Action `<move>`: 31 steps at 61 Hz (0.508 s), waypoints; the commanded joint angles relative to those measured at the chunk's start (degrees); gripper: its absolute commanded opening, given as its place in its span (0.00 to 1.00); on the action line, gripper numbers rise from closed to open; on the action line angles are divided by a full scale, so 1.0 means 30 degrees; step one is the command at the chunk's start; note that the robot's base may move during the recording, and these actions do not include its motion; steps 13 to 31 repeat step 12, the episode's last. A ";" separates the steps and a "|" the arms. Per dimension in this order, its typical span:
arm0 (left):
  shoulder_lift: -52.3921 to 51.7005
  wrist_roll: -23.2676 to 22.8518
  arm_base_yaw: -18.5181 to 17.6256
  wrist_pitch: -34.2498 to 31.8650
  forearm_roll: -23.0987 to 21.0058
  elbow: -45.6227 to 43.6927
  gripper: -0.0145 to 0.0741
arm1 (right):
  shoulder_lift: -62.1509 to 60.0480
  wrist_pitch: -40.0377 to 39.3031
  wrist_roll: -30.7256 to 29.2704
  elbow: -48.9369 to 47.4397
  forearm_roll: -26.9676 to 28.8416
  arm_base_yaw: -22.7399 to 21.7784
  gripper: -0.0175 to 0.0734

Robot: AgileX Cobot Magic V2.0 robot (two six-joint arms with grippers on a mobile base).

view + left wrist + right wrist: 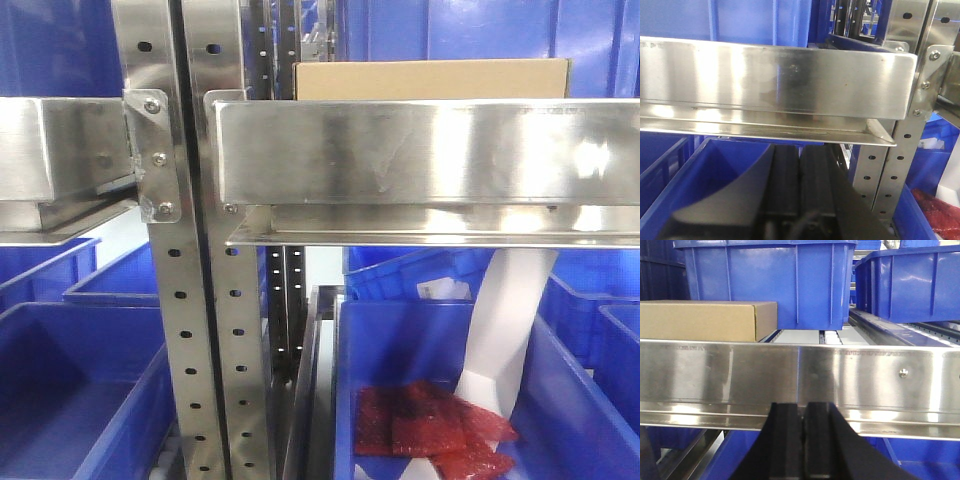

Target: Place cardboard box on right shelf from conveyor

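- I'm looking at blue plastic bins [90, 390] all around: big ones low down on both sides, and more at the far back of the right shelf [420, 150].
- The right shelf's tall steel lip fills my front view; the matching left shelf section [60, 165] sits across the perforated upright [215, 330].
- The cardboard box [432, 79] rests on the right shelf, behind that lip, only its top strip showing over it.
- From the right wrist, the cardboard box [707, 320] sits left on the shelf, just beside a large blue bin [765, 285] behind it; a second bin [910, 285] stands far right.
- The right gripper [802, 440] hangs below and in front of the lip, fingers pressed together with only a thin seam between, holding nothing; the box is up and left of it, apart.
- The left gripper [799, 195] shows dark fingers closed together, empty, under the left shelf's lip [775, 80], over a bin.
- Red packets [430, 430] and a white strip [505, 330] lie in the lower right bin.
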 commanded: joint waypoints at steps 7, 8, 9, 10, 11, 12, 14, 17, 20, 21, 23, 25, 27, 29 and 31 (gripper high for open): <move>-0.0223 -0.0055 -0.0150 -0.1473 0.0013 -0.0053 0.03 | -0.0274 -0.1792 -0.0201 -0.0092 -0.0137 -0.0099 0.25; -0.0223 -0.0055 -0.0150 -0.1473 0.0013 -0.0053 0.03 | -0.0274 -0.1792 -0.0201 -0.0092 -0.0137 -0.0099 0.25; -0.0223 -0.0055 -0.0150 -0.1473 0.0013 -0.0053 0.03 | -0.0274 -0.1792 -0.0201 -0.0092 -0.0137 -0.0099 0.25; -0.0223 -0.0055 -0.0150 -0.1473 0.0013 -0.0053 0.03 | -0.0274 -0.1792 -0.0201 -0.0092 -0.0137 -0.0099 0.25; -0.0223 -0.0055 -0.0150 -0.1473 0.0013 -0.0053 0.03 | -0.0274 -0.1792 -0.0201 -0.0092 -0.0137 -0.0099 0.25; -0.0223 -0.0055 -0.0150 -0.1473 0.0013 -0.0053 0.03 | -0.0274 -0.1792 -0.0201 -0.0092 -0.0137 -0.0099 0.25; -0.0223 -0.0055 -0.0150 -0.1473 0.0013 -0.0053 0.03 | -0.0274 -0.1792 -0.0201 -0.0092 -0.0137 -0.0099 0.25; -0.0223 -0.0055 -0.0150 -0.1473 0.0013 -0.0053 0.03 | -0.0274 -0.1792 -0.0201 -0.0092 -0.0137 -0.0099 0.25; -0.0223 -0.0055 -0.0150 -0.1473 0.0013 -0.0053 0.03 | -0.0274 -0.1792 -0.0201 -0.0092 -0.0137 -0.0099 0.25; -0.0223 -0.0055 -0.0150 -0.1473 0.0013 -0.0053 0.03 | -0.0274 -0.1792 -0.0201 -0.0092 -0.0137 -0.0099 0.25; -0.0223 -0.0055 -0.0150 -0.1473 0.0013 -0.0053 0.03 | -0.0274 -0.1792 -0.0201 -0.0092 -0.0137 -0.0099 0.25; -0.0223 -0.0055 -0.0150 -0.1473 0.0013 -0.0053 0.03 | -0.0274 -0.1792 -0.0201 -0.0092 -0.0137 -0.0099 0.25; -0.0223 -0.0055 -0.0150 -0.1473 0.0013 -0.0053 0.03 | -0.0274 -0.1792 -0.0201 -0.0092 -0.0137 -0.0099 0.25; -0.0223 -0.0055 -0.0150 -0.1473 0.0013 -0.0053 0.03 | -0.0274 -0.1792 -0.0201 -0.0092 -0.0137 -0.0099 0.25; -0.0223 -0.0055 -0.0150 -0.1473 0.0013 -0.0053 0.03 | -0.0274 -0.1792 -0.0201 -0.0092 -0.0137 -0.0099 0.25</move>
